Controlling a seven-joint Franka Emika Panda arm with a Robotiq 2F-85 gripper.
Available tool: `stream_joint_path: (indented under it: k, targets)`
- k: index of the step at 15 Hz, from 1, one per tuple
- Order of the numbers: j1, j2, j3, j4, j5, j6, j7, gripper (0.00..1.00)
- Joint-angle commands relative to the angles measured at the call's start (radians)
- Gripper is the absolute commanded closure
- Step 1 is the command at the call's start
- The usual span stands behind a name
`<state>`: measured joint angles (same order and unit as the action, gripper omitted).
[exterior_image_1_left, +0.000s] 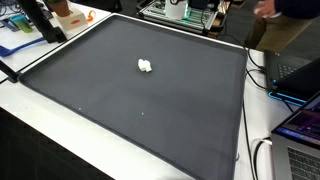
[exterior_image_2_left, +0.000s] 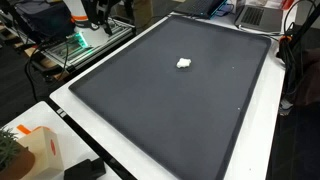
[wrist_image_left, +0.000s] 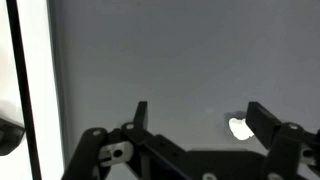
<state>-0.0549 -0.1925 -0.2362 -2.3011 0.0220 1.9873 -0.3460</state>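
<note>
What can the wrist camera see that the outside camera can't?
Only the wrist view shows the gripper up close, with its two black fingers spread apart and nothing between them. Only an exterior view shows the whole dark mat from edge to edge, and a laptop beside it. Both show the mat and the little white lump lying on it. In the wrist view the lump sits close to one finger; from outside it lies alone near the middle of the mat.
</note>
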Motion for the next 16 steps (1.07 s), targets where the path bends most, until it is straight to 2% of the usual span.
stream_joint_path:
  k: [1, 12, 16]
  targets:
    - [-0.023, 0.001, 0.022, 0.001, 0.004, -0.002, -0.003, 0.0]
    - [-0.023, 0.001, 0.022, 0.001, 0.004, -0.002, -0.003, 0.0]
    - [-0.014, -0.045, 0.049, -0.101, 0.026, 0.117, 0.012, 0.0]
